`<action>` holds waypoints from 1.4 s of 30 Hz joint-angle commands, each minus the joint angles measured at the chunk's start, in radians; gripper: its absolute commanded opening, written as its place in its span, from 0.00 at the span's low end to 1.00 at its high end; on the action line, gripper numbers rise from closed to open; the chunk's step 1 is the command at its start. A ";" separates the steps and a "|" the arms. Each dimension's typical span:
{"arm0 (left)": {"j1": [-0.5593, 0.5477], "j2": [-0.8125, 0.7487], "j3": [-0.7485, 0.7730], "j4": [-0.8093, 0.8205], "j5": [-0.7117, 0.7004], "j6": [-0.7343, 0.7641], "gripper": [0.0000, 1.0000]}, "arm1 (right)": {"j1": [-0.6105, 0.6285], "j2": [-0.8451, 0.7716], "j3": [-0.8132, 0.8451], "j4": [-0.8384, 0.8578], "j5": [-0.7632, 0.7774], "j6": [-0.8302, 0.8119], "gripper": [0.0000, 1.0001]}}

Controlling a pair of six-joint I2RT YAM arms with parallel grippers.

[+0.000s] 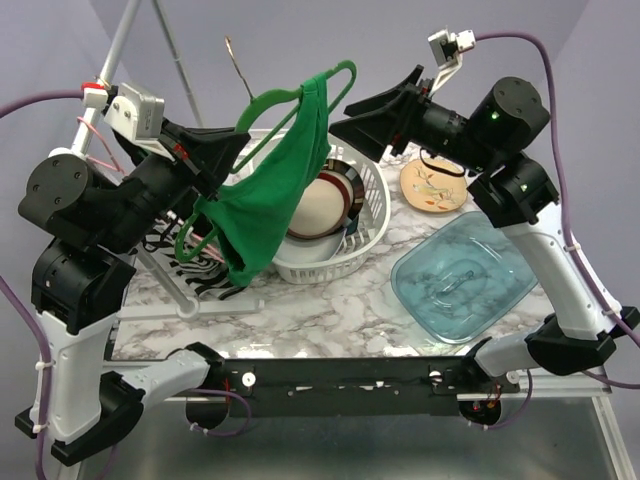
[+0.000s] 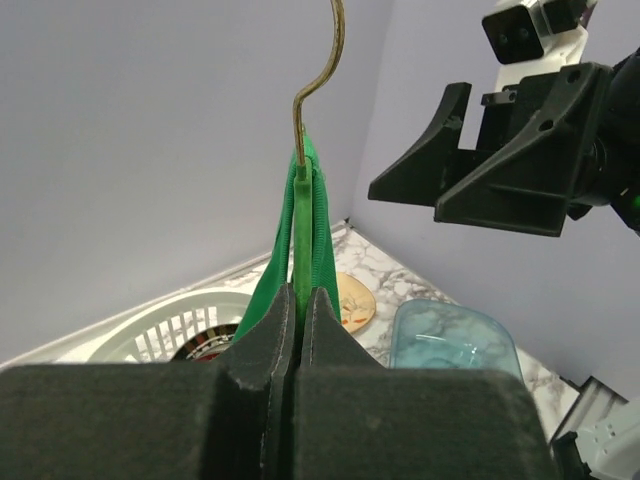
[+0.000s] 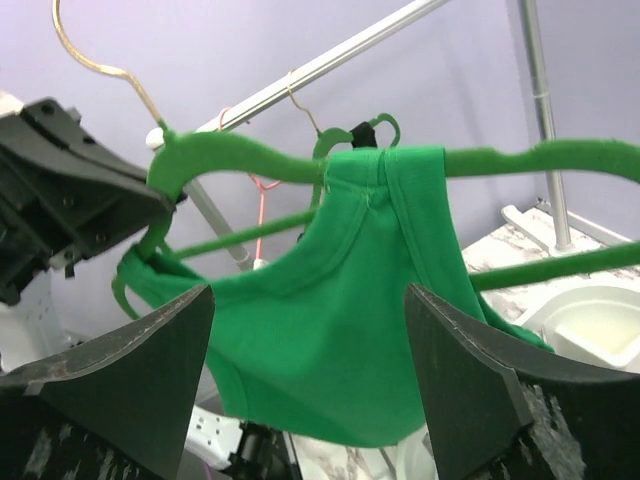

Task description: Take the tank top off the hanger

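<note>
Green cotton-like fabric fills the space in front of the right gripper [image 3: 308, 300]. Its jaws stand wide apart, with nothing between the pads. From the top camera its nearer fingertip sits just beside the cloth; whether it touches cannot be told.

The left gripper [image 2: 298, 310] is pressed fully closed on the green hanger [image 1: 268, 98]. Its two black fingers [image 2: 255, 345] pinch the thin plastic edge-on. In the right wrist view that grip sits near one end of the hanger's arm, and the hanger is held up in the air, tilted. The brass-coloured hook [image 2: 322, 75] rises above the grip.

The tank top [image 1: 275, 190] is still on the hanger. One strap is looped over the upper arm near the hanger's far end. From there the body droops in a loose, creased bundle toward the left gripper. Its lowest fold hangs above the left rim of the white basket [image 1: 365, 240] and a black-and-white striped cloth [image 1: 175, 258]. A stitched neckline seam shows in the right wrist view, and the fabric falls in front of the hanger's lower bar.

The basket holds stacked bowls [image 1: 325, 205] and rests on the marble-patterned table [image 1: 330, 310]. A clear blue tray [image 1: 465, 275] lies to its right, and a small patterned plate [image 1: 435, 187] sits behind the tray. A metal rack pole [image 1: 115, 45] stands at the far left.
</note>
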State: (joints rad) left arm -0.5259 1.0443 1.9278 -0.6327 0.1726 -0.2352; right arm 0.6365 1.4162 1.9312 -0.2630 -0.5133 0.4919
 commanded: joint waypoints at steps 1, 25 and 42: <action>-0.003 -0.046 -0.032 0.051 0.065 -0.030 0.00 | 0.066 0.006 -0.012 0.048 0.206 0.016 0.84; -0.003 -0.089 -0.119 0.064 0.047 -0.033 0.00 | 0.187 0.095 -0.001 -0.035 0.420 0.020 0.10; -0.003 -0.089 -0.133 -0.018 -0.054 0.045 0.00 | 0.186 0.038 -0.038 -0.070 0.464 -0.035 0.28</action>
State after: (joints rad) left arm -0.5323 0.9726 1.7821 -0.6548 0.1959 -0.2390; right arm 0.8257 1.4788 1.8854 -0.2844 -0.1379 0.5095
